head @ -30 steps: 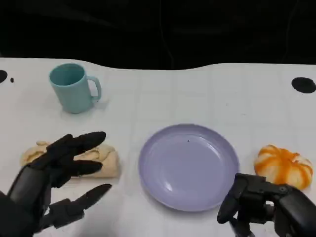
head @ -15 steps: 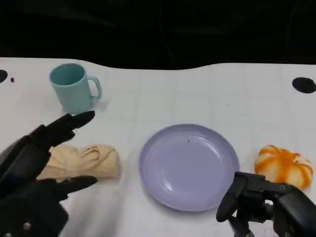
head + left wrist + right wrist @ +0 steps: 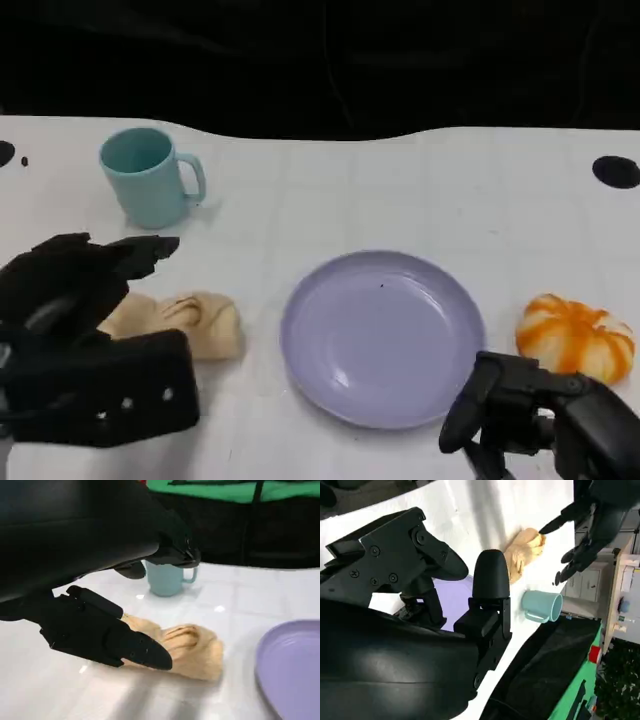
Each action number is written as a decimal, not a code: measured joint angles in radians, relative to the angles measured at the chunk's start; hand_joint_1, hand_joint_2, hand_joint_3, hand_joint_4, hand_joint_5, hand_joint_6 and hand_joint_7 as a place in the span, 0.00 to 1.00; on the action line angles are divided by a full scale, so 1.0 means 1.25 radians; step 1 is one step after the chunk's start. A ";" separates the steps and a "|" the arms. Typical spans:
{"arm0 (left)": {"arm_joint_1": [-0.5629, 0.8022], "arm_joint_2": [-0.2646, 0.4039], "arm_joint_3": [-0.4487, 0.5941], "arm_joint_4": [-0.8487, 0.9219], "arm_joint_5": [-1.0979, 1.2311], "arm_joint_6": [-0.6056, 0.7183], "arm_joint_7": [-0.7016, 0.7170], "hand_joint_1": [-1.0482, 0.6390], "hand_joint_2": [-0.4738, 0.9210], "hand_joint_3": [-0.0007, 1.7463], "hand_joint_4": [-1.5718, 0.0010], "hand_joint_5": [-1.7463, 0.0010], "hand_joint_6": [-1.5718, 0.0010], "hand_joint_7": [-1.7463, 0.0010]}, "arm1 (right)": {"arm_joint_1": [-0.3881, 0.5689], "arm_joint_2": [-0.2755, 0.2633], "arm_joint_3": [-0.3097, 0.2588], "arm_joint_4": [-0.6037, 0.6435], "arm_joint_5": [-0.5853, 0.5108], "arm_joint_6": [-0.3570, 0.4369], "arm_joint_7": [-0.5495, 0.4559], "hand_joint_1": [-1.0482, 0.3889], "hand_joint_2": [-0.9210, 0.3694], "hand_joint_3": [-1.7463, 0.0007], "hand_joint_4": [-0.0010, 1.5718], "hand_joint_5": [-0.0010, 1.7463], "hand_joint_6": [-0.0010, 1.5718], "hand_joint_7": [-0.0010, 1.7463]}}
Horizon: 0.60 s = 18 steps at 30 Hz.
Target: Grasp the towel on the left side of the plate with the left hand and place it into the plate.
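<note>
Crumpled beige cloth towel [image 3: 190, 322] lies on white worktop [image 3: 400, 190] toward its left edge, just beside round lilac plate [image 3: 382, 335], not yet lifted. Your left hand [image 3: 75, 300] hovers over towel's left part, fingers [image 3: 125, 647] spread apart, holding nothing.

Risks: pinching only top fold, so towel unrolls and drags; sweep nudging plate; teal ceramic mug [image 3: 150, 178] stands near, toward far edge.

Hidden: towel's left end under hand; contact uncertain. Right hand [image 3: 545, 415] near front edge, fingers curled, empty.
</note>
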<state>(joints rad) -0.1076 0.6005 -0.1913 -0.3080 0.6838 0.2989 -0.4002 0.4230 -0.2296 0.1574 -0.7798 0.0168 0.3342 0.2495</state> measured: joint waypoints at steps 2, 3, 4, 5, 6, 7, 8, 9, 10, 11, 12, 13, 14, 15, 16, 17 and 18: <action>-0.035 -0.002 -0.026 0.039 0.024 0.018 -0.021 0.32 0.95 0.00 0.82 0.86 0.81 1.00 | 0.001 0.000 0.000 0.000 0.000 -0.001 0.000 0.66 0.28 0.37 0.49 0.97 0.44 0.78; -0.049 -0.005 -0.037 0.059 0.033 0.024 -0.026 0.32 0.95 0.00 0.81 0.87 0.81 1.00 | 0.001 0.000 -0.001 0.000 0.000 -0.003 0.000 0.66 0.28 0.37 0.49 0.97 0.44 0.78; -0.064 -0.009 -0.050 0.082 0.043 0.026 -0.028 0.32 0.95 0.00 0.80 0.88 0.81 1.00 | 0.001 0.000 -0.002 0.000 0.000 -0.004 0.000 0.66 0.28 0.37 0.48 0.96 0.44 0.78; -0.079 -0.014 -0.060 0.109 0.049 0.026 -0.028 0.32 0.95 0.00 0.80 0.89 0.81 1.00 | 0.001 0.000 -0.002 0.000 0.000 -0.004 0.000 0.66 0.28 0.37 0.48 0.96 0.44 0.78; -0.091 -0.021 -0.069 0.131 0.053 0.027 -0.027 0.32 0.95 0.00 0.79 0.89 0.80 0.99 | 0.001 0.000 -0.003 0.000 0.000 -0.005 0.000 0.66 0.28 0.37 0.48 0.96 0.44 0.78; -0.102 -0.028 -0.076 0.156 0.055 0.025 -0.027 0.32 0.95 0.00 0.79 0.90 0.80 0.99 | 0.001 0.000 -0.003 0.000 0.000 -0.005 0.001 0.66 0.29 0.37 0.48 0.96 0.44 0.78; -0.114 -0.034 -0.085 0.179 0.057 0.024 -0.026 0.33 0.95 0.00 0.78 0.90 0.79 0.99 | 0.001 -0.001 -0.004 0.000 0.000 -0.005 0.001 0.66 0.29 0.37 0.48 0.96 0.44 0.78; -0.123 -0.040 -0.090 0.201 0.058 0.022 -0.025 0.32 0.95 0.00 0.79 0.91 0.80 1.00 | 0.001 -0.001 -0.004 0.000 0.000 -0.005 0.001 0.66 0.28 0.37 0.49 0.96 0.44 0.78; -0.136 -0.046 -0.097 0.230 0.060 0.019 -0.022 0.32 0.96 0.00 0.78 0.92 0.80 1.00 | 0.002 -0.001 -0.006 0.000 0.000 -0.005 0.001 0.66 0.28 0.37 0.49 0.96 0.44 0.78; -0.149 -0.054 -0.102 0.258 0.061 0.016 -0.019 0.32 0.96 0.00 0.78 0.92 0.80 1.00 | 0.003 -0.001 -0.006 0.000 0.001 -0.006 0.002 0.66 0.28 0.38 0.49 0.96 0.44 0.78; -0.160 -0.059 -0.108 0.285 0.062 0.011 -0.015 0.32 0.96 0.00 0.78 0.92 0.79 1.00 | 0.004 -0.002 -0.006 0.000 0.001 -0.006 0.002 0.66 0.28 0.38 0.49 0.96 0.44 0.77; -0.172 -0.064 -0.117 0.315 0.063 0.004 -0.011 0.32 0.96 0.00 0.77 0.93 0.79 0.99 | 0.005 -0.002 -0.007 0.000 0.001 -0.007 0.002 0.66 0.28 0.38 0.49 0.96 0.44 0.77; -0.183 -0.069 -0.124 0.343 0.064 -0.004 -0.008 0.31 0.96 0.00 0.77 0.93 0.79 0.99 | 0.005 -0.002 -0.007 0.000 0.002 -0.008 0.003 0.66 0.28 0.38 0.49 0.96 0.44 0.77; -0.192 -0.073 -0.131 0.367 0.065 -0.012 -0.004 0.32 0.96 0.00 0.76 0.93 0.79 0.99 | 0.005 -0.002 -0.007 0.000 0.002 -0.009 0.003 0.66 0.28 0.38 0.49 0.96 0.44 0.77; -0.199 -0.078 -0.136 0.388 0.065 -0.020 0.001 0.32 0.97 0.00 0.75 0.93 0.78 0.99 | 0.006 -0.002 -0.007 0.000 0.002 -0.009 0.003 0.66 0.28 0.37 0.49 0.96 0.44 0.77; -0.207 -0.086 -0.141 0.405 0.066 -0.022 0.003 0.32 0.97 0.00 0.75 0.93 0.78 0.99 | 0.006 -0.002 -0.007 0.000 0.002 -0.009 0.003 0.66 0.28 0.37 0.49 0.97 0.44 0.77; -0.216 -0.094 -0.147 0.419 0.067 -0.022 0.004 0.33 0.97 0.01 0.74 0.94 0.77 0.99 | 0.007 -0.002 -0.007 0.000 0.002 -0.009 0.003 0.66 0.28 0.37 0.49 0.97 0.44 0.78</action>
<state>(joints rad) -0.3771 0.4829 -0.3756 0.2161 0.7680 0.2708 -0.3951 0.4316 -0.2324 0.1483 -0.7801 0.0198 0.3226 0.2536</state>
